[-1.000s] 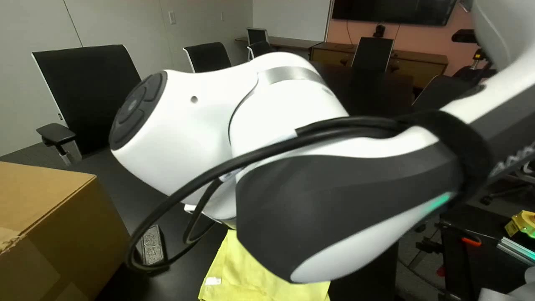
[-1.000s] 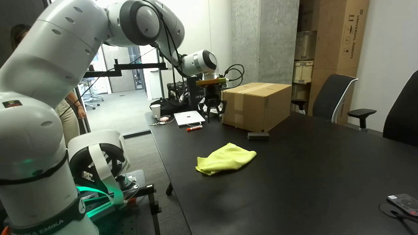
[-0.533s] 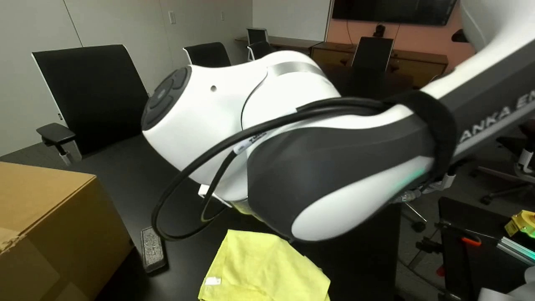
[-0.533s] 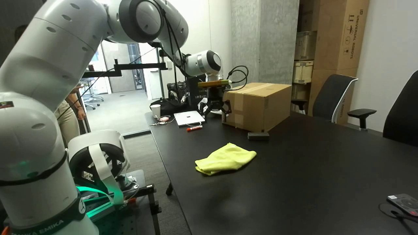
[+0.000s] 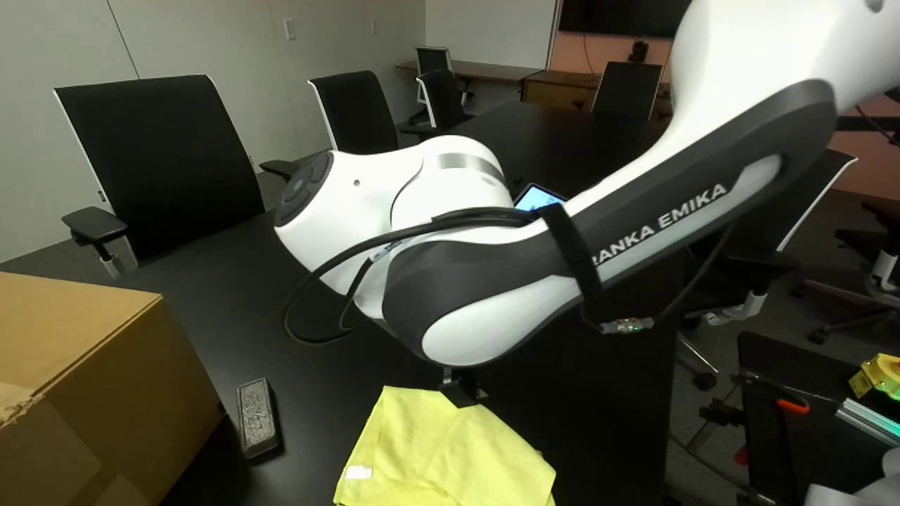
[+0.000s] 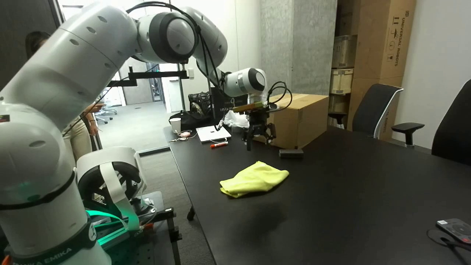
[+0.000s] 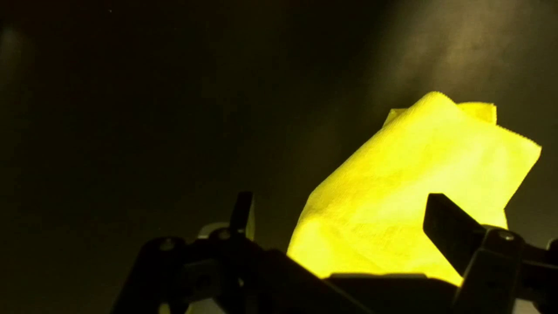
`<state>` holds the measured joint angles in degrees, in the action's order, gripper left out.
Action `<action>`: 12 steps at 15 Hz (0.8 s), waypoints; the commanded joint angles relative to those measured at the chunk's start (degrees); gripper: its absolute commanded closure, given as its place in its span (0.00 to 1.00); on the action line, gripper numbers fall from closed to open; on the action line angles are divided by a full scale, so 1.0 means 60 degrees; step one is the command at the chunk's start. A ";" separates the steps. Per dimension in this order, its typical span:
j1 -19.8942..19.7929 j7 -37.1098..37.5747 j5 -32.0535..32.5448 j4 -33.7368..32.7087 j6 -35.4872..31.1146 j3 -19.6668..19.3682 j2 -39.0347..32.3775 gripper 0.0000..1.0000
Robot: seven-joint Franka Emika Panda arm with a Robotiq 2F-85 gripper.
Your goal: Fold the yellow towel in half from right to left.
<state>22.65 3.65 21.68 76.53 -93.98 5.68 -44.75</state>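
The yellow towel (image 6: 255,180) lies on the dark table with overlapping layers and uneven corners. A small white label (image 5: 358,472) shows near one side of it in an exterior view. My gripper (image 6: 260,143) hangs above the table on the far side of the towel, apart from it. In the wrist view the fingers of my gripper (image 7: 341,196) are spread wide. The towel (image 7: 401,183) appears beyond them, toward the right finger, and nothing is held. Most of the gripper is hidden behind the arm in an exterior view, where only one dark finger (image 5: 460,395) shows.
A large cardboard box (image 6: 309,123) stands close behind the gripper. A small dark block (image 5: 258,419) lies between box and towel. Farther back are a silver laptop (image 6: 213,133), a red marker (image 6: 219,145) and a white cup (image 6: 176,124). Chairs (image 6: 375,110) line the table.
The fingers have spread wider. The arm has swung, bringing the gripper lower and nearer the towel, away from the laptop side. The towel has stayed almost the same.
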 commanded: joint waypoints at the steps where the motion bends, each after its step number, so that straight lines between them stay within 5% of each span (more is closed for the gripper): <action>1: 0.0299 0.1629 -0.0253 -0.1733 0.0254 -0.0326 -0.1252 0.00; 12: 0.1214 0.4374 -0.0631 -0.5314 0.1911 -0.0475 -0.3521 0.00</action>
<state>28.37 26.69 18.83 53.66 -86.99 3.41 -60.71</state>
